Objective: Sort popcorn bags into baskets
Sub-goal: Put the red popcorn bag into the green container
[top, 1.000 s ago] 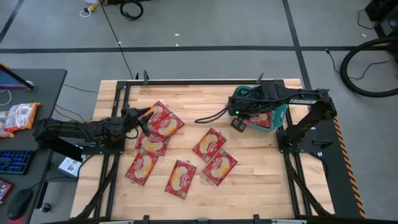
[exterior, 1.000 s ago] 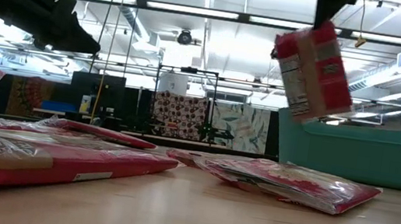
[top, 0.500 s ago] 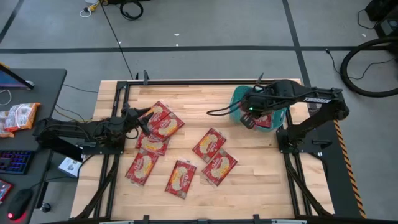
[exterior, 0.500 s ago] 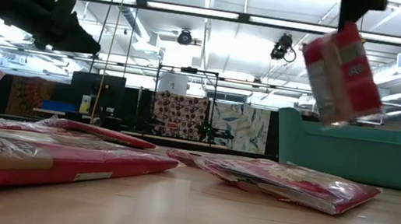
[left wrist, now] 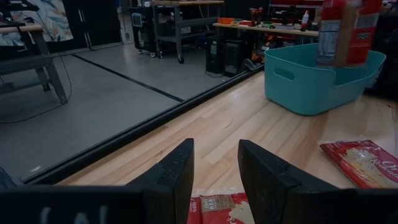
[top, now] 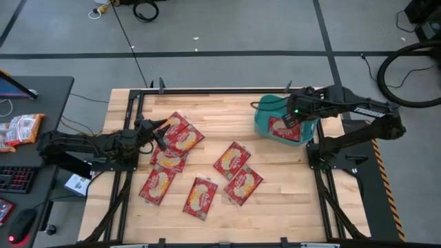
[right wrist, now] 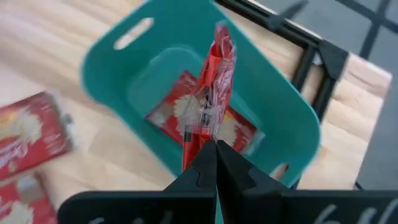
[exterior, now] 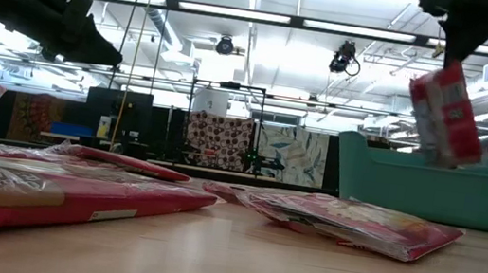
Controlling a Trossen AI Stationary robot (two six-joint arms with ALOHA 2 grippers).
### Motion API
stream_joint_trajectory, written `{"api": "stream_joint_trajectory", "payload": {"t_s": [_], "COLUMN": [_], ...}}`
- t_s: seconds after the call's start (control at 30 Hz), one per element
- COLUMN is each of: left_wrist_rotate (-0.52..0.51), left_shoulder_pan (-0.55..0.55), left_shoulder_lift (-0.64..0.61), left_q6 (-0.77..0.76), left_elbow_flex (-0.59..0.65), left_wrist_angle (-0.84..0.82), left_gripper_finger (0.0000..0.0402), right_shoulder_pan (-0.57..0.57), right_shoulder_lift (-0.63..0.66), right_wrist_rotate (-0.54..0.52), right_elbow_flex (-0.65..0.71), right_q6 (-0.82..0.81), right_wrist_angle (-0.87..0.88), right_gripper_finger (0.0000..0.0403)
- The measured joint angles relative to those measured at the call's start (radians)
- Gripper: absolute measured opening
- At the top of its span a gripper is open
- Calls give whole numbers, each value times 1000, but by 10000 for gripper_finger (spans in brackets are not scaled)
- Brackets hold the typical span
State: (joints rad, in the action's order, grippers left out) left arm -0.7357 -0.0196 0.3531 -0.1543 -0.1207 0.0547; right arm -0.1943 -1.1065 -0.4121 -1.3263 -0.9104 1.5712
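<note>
My right gripper (right wrist: pixel 213 148) is shut on a red popcorn bag (right wrist: pixel 211 93), which hangs above the teal basket (right wrist: pixel 124 43) at the table's far right. The low view shows the same bag (exterior: pixel 444 112) tilted in front of the basket (exterior: pixel 447 189). One popcorn bag (top: pixel 284 128) lies flat on the basket's floor. Several more bags (top: pixel 231 160) lie flat on the table's middle and left. My left gripper (left wrist: pixel 214 165) stands part open and well above the table at the left (top: pixel 160 128), over the bags (top: pixel 182 134), with nothing between its fingers. My right gripper pinches the bag's upper edge (right wrist: pixel 210 134) between its two fingers. The fingers come from above, pointing steeply down. The bag hangs below them, tilted and edge-on to the gripper, lifted clear above the basket's opening.
A black frame rail (top: pixel 207 90) runs along the table's far edge and sides. A dark desk at the left carries orange-and-white packets (top: pixel 21 129) and a keyboard (top: pixel 14 179). Bare wood lies between the loose bags and the basket (top: pixel 286 124).
My right gripper has carried the hanging bag toward the table's right edge, from beside the basket's left wall to above its opening, and has rolled about its axis. The bag has turned with it and stayed clear of the table.
</note>
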Motion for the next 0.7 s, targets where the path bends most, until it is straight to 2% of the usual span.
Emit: {"api": "stream_joint_trajectory", "payload": {"t_s": [0.4,0.7], "left_wrist_rotate": [0,0], "left_shoulder_pan": [0,0], "left_shoulder_lift": [0,0], "left_q6": [0,0], "left_elbow_flex": [0,0], "left_wrist_angle": [0,0], "left_gripper_finger": [130,130], "right_shoulder_pan": [-147,-177], "right_shoulder_lift": [43,35], "right_wrist_rotate": [18,19], "right_elbow_flex": [211,267], "right_q6": [-115,-142], "right_wrist_angle": [0,-28], "right_gripper_finger": [2,4]}}
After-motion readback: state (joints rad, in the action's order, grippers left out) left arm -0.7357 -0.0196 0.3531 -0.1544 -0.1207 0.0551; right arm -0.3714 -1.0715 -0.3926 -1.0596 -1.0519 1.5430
